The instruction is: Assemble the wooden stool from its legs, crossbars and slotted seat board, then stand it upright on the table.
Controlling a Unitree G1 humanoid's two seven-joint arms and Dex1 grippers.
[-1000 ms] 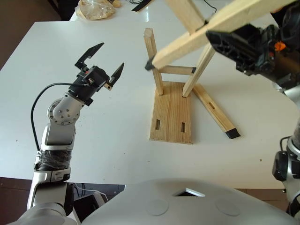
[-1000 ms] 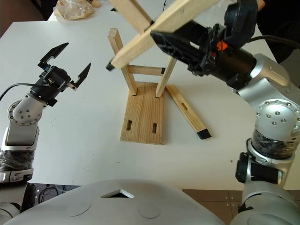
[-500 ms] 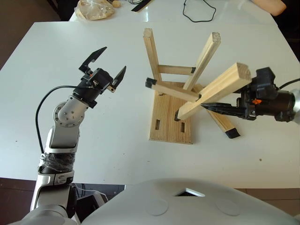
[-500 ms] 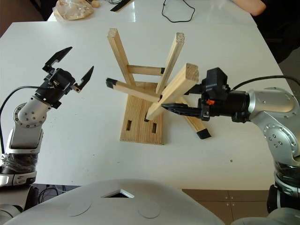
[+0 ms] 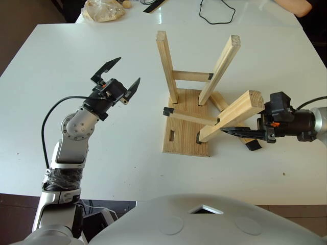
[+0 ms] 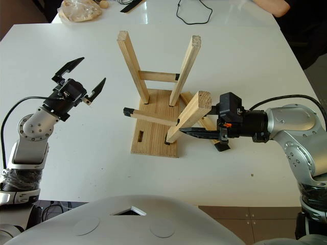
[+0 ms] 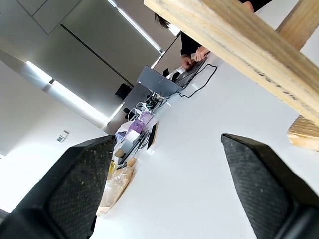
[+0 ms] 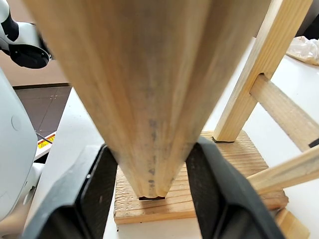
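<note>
Seat board [image 5: 180, 133]: lies flat mid-table, with slots showing at its near end.
Two legs [image 5: 167, 66] [image 5: 220, 67]: stand in the board's far end, joined by a crossbar [image 5: 191, 76].
Third leg [image 5: 231, 114]: tilted, lower end on the board's near right corner. A second crossbar [image 5: 190, 117] reaches from it over the board.
Right gripper [image 5: 227, 130]: clamped on the third leg from the right.
Fourth leg [image 5: 251, 144]: lies on the table just right of the board, partly hidden by the gripper and the third leg.
Left gripper [image 5: 127, 70]: fingers spread, holding nothing, above the table left of the board.
Table [image 5: 102, 148]: white. A plastic bag [image 5: 104, 9] and a black cable [image 5: 217, 11] lie at its far edge.
Room: an open laptop [image 7: 158, 82] sits on a farther table.
</note>
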